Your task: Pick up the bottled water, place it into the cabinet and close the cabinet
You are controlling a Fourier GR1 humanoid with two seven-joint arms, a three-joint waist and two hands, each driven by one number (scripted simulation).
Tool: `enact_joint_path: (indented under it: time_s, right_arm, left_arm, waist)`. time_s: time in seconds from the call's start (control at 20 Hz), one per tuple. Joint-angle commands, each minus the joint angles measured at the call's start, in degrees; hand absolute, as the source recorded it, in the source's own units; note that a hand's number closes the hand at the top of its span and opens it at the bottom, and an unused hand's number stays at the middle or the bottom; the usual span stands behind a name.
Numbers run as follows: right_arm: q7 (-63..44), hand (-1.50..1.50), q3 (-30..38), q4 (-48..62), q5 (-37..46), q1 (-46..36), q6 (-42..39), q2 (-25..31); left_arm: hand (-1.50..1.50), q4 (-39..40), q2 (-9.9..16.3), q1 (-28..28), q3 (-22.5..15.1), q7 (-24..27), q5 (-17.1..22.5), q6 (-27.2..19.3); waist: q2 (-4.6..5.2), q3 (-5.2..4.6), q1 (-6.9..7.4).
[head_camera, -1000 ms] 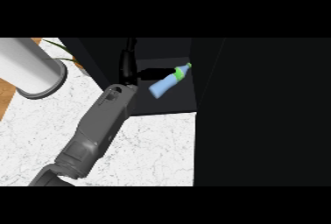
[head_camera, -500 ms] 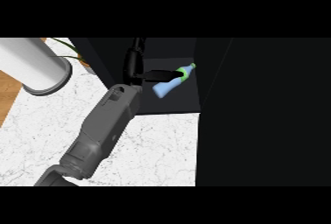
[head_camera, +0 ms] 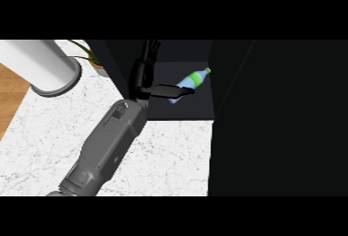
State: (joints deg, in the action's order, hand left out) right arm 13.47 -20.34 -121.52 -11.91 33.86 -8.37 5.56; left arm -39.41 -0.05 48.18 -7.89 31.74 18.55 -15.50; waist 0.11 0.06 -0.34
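The bottled water [head_camera: 194, 81], pale blue with a green band near its cap, lies tilted inside the dark open cabinet [head_camera: 178, 112]. My left hand [head_camera: 144, 76] reaches into the cabinet just left of the bottle on a grey forearm that comes up from the lower left. Its fingers [head_camera: 148, 53] point straight up into the dark. Its thumb [head_camera: 168, 91] sticks out to the right across the bottle's lower end. The hand is open and nothing is curled round the bottle. The right hand does not show.
The cabinet's large dark door [head_camera: 279, 120] fills the right side. A white cylinder [head_camera: 41, 64] and a small potted plant [head_camera: 92, 59] stand at the upper left. White marble counter [head_camera: 170, 161] lies below the cabinet, with a wooden strip [head_camera: 10, 94] at the far left.
My left hand has started to draw back out of the cabinet and its thumb now shows stretched toward the bottle. The bottle stays lying inside.
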Motion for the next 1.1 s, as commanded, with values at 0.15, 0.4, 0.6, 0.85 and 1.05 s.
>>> enact_joint_path:
  time_s: [0.15,0.4,0.6,0.85,1.05]
  right_arm:
    - [-1.5,-1.5,-0.04,1.3,0.3,-2.4,1.79,-1.22]
    - [-1.64,-1.5,-0.07,-0.71,-0.85,-0.28,1.02,0.09]
    - [-0.2,-1.5,-0.53,0.78,-0.49,-0.49,0.51,0.22]
    - [-4.05,-1.5,-0.32,-6.58,-1.3,1.11,0.94,2.81]
    - [-1.27,-1.5,-3.42,-0.49,5.42,-2.19,-1.06,4.18]
  left_arm:
    - [-1.5,-18.55,2.79,-15.01,-3.5,-5.17,1.71,2.23]
    - [-1.5,-35.77,2.84,-25.22,-7.91,-11.0,1.98,-0.98]
    - [-1.5,-51.4,5.57,-35.12,-11.07,-16.31,1.73,-2.26]
    - [-1.5,-65.79,5.53,-46.54,-17.12,-18.34,-0.18,-4.19]
    - [-1.5,-72.77,6.97,-52.1,-21.16,-19.99,-1.17,-3.71]
  waist:
    - [-0.9,-0.04,2.79]
    - [-1.02,-0.03,2.79]
    - [-0.75,-0.01,2.19]
    - [-0.43,-0.05,1.06]
    - [-0.33,-0.05,1.01]
